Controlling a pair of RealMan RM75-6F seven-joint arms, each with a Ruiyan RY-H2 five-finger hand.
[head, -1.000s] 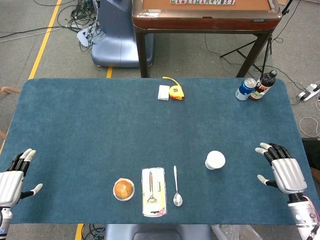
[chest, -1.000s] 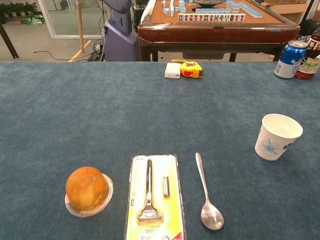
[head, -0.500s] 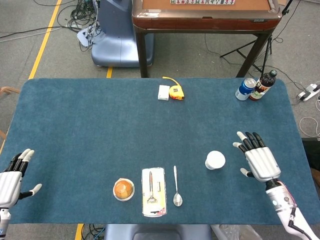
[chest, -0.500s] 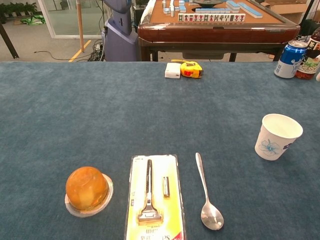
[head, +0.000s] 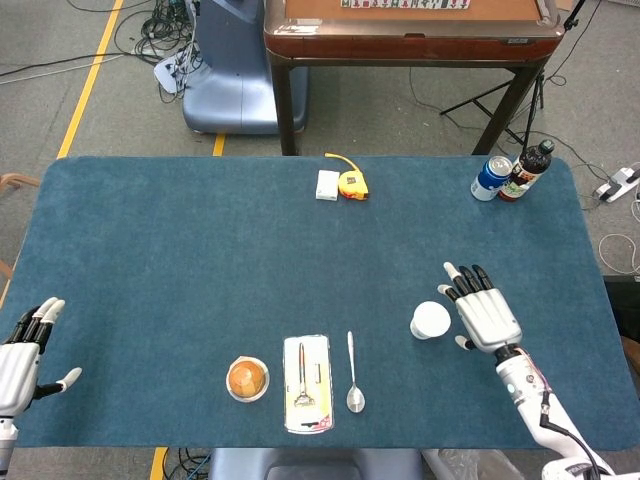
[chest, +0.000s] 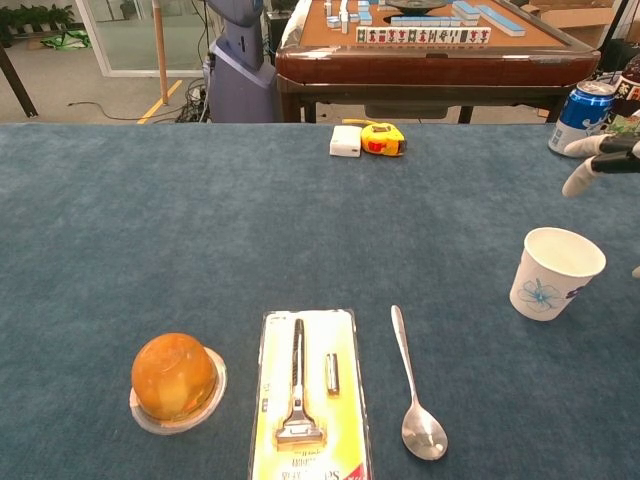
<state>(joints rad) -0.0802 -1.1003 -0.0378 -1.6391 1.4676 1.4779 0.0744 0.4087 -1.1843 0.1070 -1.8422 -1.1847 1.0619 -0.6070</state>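
The right robot hand is spread wide with nothing in it, just beside the white paper cup on the blue worktop. The left robot hand is spread and bare too, at the worktop's near left edge.

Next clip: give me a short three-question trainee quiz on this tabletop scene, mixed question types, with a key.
1. True or false: the right hand is gripping the paper cup.
2. Which thing lies between the packaged razor and the paper cup?
A. spoon
B. tape measure
C. jelly cup
3. Fill in: the blue can stands beside a dark ____ at the far right corner of the table.

Key
1. False: the hand is beside the cup, fingers spread, holding nothing.
2. A
3. bottle
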